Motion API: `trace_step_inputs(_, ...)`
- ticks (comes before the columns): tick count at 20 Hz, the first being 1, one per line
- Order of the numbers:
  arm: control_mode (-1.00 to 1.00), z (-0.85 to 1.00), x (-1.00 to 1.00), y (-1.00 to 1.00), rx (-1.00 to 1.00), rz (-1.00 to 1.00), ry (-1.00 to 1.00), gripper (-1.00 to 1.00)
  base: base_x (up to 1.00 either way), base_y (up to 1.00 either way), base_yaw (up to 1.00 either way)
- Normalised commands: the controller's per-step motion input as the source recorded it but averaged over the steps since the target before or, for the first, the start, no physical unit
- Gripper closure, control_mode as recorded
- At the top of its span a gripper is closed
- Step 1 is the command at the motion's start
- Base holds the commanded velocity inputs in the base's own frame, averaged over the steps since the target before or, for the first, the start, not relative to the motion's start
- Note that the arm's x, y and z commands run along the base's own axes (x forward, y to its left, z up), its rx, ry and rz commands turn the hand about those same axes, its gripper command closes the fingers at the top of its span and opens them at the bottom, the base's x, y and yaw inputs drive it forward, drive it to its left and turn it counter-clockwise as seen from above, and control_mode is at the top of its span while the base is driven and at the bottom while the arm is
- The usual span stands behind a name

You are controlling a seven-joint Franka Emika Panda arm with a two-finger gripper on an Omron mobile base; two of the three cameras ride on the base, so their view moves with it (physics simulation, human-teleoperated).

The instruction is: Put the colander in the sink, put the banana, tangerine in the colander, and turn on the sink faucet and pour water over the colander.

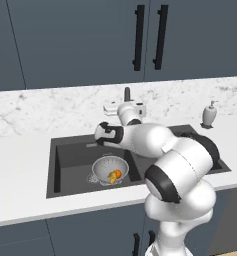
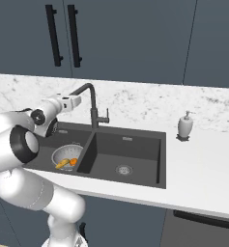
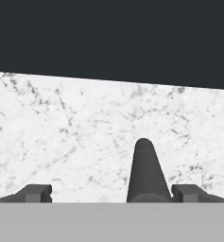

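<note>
The pincer (image 3: pixel 111 194) is wide open and holds nothing; the sink faucet (image 3: pixel 146 172) pokes up between its tips

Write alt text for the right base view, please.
A white robot arm's open claw hovers beside the dark faucet above a charcoal double sink. In the left basin, a colander holds a banana and tangerine.

No text, label, brand, number or sign can be read anywhere in these pictures, neither on the cabinet doors (image 1: pixel 90 40), the soap dispenser (image 2: pixel 185 126), the marble backsplash (image 3: pixel 85 142) nor the sink (image 2: pixel 135 159).
</note>
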Motion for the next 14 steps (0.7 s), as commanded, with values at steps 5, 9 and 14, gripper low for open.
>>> trace_step_inputs(5,-1.0,0.0,0.0,0.35,0.0,0.0,0.06,-1.0,0.0,0.0,0.0)
trace_step_inputs(9,-1.0,0.0,0.0,0.26,0.0,0.0,0.03,-1.0,0.0,0.0,0.0)
trace_step_inputs(14,-1.0,0.0,0.0,0.23,0.0,0.0,0.04,-1.0,0.0,0.0,0.0)
